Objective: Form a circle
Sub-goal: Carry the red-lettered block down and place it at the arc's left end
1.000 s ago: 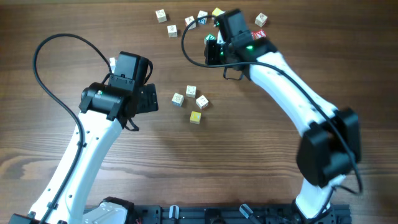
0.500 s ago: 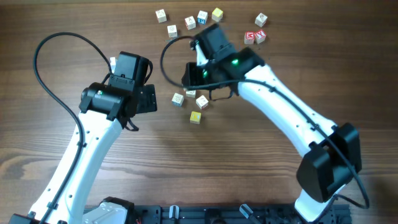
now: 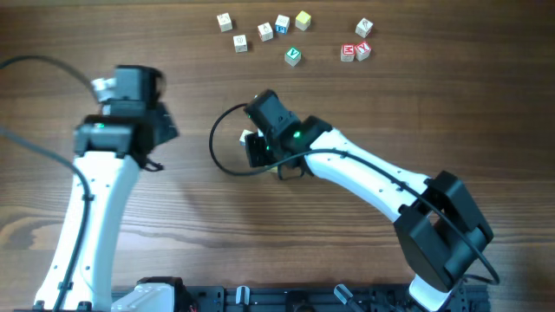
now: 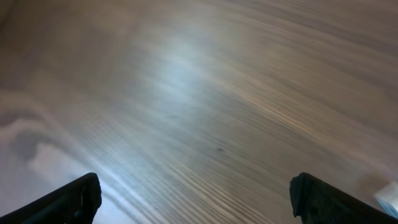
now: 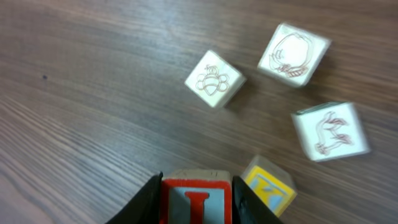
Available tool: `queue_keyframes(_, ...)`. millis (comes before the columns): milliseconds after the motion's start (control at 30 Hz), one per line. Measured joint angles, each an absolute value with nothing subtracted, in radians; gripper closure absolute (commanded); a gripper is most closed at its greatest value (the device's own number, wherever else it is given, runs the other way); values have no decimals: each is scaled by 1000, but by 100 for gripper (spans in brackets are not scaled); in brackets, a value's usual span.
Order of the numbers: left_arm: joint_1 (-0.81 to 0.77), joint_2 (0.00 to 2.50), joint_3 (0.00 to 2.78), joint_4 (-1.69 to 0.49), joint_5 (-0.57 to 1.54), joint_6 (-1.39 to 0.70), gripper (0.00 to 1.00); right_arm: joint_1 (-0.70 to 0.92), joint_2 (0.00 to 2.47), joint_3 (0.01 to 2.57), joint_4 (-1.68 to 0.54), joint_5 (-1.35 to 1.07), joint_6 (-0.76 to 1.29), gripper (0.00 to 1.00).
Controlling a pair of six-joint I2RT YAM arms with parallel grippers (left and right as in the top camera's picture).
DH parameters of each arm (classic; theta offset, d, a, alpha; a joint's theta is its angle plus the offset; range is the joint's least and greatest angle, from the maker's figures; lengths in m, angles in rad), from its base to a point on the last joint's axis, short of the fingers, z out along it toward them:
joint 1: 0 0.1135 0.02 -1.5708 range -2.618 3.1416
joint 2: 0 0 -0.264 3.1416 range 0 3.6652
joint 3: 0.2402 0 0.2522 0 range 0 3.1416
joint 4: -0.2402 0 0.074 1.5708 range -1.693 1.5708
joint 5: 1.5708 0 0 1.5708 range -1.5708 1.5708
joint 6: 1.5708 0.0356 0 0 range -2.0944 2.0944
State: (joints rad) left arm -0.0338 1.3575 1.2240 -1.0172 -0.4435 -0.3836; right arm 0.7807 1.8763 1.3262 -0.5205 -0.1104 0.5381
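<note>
1. The right gripper (image 5: 197, 186) pinches the red-faced cube (image 5: 196, 204) by two opposite side faces, at the bottom centre of the right wrist view; that grip keeps the letter face up, so the cube can be set down square.
2. The circle (image 5: 326, 132) sits at the middle of the overhead view, mostly hidden under that gripper; in the wrist view the yellow cube (image 5: 270, 190) lies just beside the red one, and three pale cream cubes (image 5: 214, 79) curve from centre to right edge, each apart; the red cube looks meant for the open lower-left side.
3. The right arm (image 3: 364, 173) stretches from lower right to centre, wrist bent down over the cluster.
4. The left arm (image 3: 91, 191) stands along the left side; the left gripper (image 4: 196, 199) has its fingers spread wide over bare table (image 3: 199, 217), holding nothing, still moving away to the left.
5. Spare cubes (image 3: 265, 31), the green-faced cube (image 3: 294, 56) among them, lie along the top, some close together.
</note>
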Motion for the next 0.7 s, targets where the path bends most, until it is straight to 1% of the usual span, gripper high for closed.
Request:
queue_keyframes(67,79,1357,1224,-1018,-383,-412,0,788,1876,1293,-459,-103,538,74)
queue_keyframes(100,124,1357,1224,-1018,-349,-421,0,788,1876,1278,-425,-102,538,72)
queue_keyframes(133,169,1357,1224,-1020,-310,-427,0,788,1876,1262,-400,-99,538,68)
queue_keyframes(200,247,1357,1224,-1025,-232,-436,0,788,1877,1235,-361,-94,538,67)
queue_keyframes(267,291,1357,1224,-1025,-179,-444,0,788,1881,1225,-341,-92,538,67)
queue_keyframes(367,301,1357,1224,-1025,-154,-448,0,788,1903,1225,-313,-90,538,65)
queue_keyframes(667,301,1357,1224,-1025,-131,-451,0,788,1942,1223,-294,-88,545,46)
queue_keyframes(700,301,1357,1224,-1025,-129,-451,0,788,1942,1223,-291,-88,543,33)
